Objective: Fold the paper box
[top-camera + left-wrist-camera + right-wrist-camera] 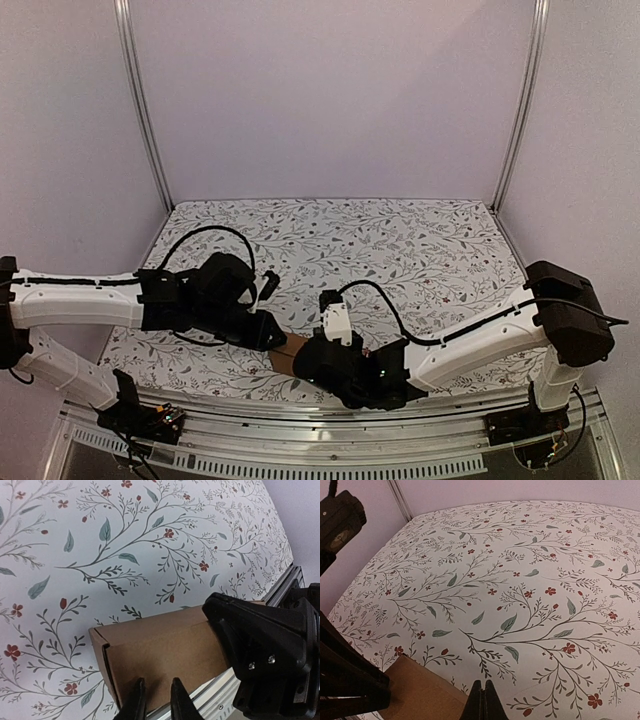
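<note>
The paper box (160,650) is a plain brown oblong, folded shut, lying at the table's near edge; only a small part (293,352) shows between the two arms in the top view. My left gripper (157,697) has its fingers a narrow gap apart, tips against the box's near face, nothing between them. My right gripper (483,690) is shut and empty, its tips just beside the box's corner (420,695). In the top view the left gripper (268,333) and the right gripper (318,362) meet over the box and hide most of it.
The floral tablecloth (380,250) covers the table. A metal rail (220,690) runs along the near edge right beside the box. The right arm's black head (265,650) sits against the box's right end. The left arm's black body (345,680) stands close at lower left.
</note>
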